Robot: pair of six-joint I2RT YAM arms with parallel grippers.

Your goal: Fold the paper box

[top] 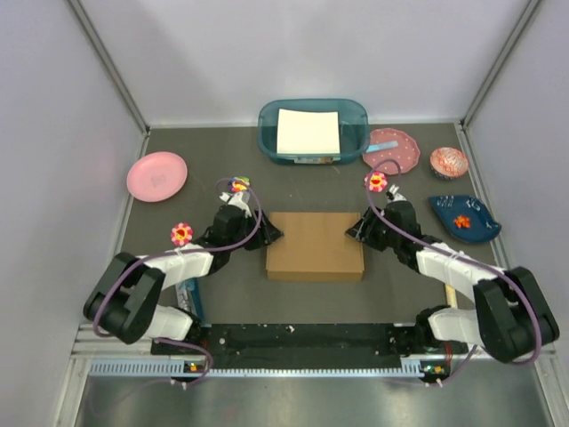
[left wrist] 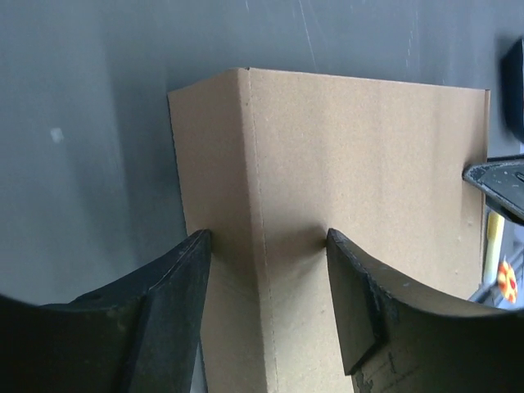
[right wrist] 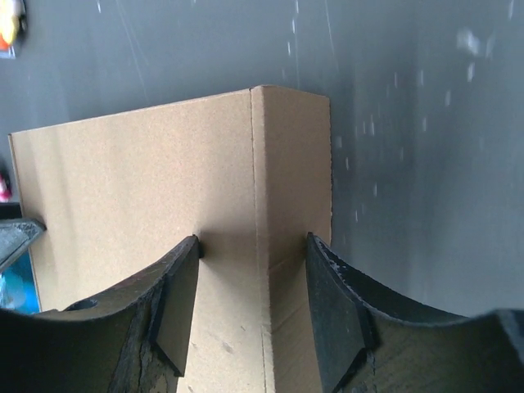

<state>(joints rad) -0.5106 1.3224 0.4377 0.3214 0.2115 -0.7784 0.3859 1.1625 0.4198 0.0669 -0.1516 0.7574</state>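
The paper box (top: pixel 315 245) lies closed and flat in the middle of the dark table, a plain brown cardboard rectangle. My left gripper (top: pixel 271 233) is at its left edge. In the left wrist view the gripper (left wrist: pixel 268 237) is open and straddles the box's (left wrist: pixel 360 155) creased edge, one fingertip against the side wall and the other on the top face. My right gripper (top: pixel 356 229) mirrors this at the right edge. In the right wrist view that gripper (right wrist: pixel 253 239) is open astride the box's (right wrist: pixel 139 180) edge crease, both tips touching cardboard.
A teal bin (top: pixel 267 133) holding a white sheet (top: pixel 308 131) stands at the back centre. A pink plate (top: pixel 157 175) lies at the left. At the right are a spotted pink plate (top: pixel 391 149), a small frilled cup (top: pixel 449 162) and a blue dish (top: pixel 464 219).
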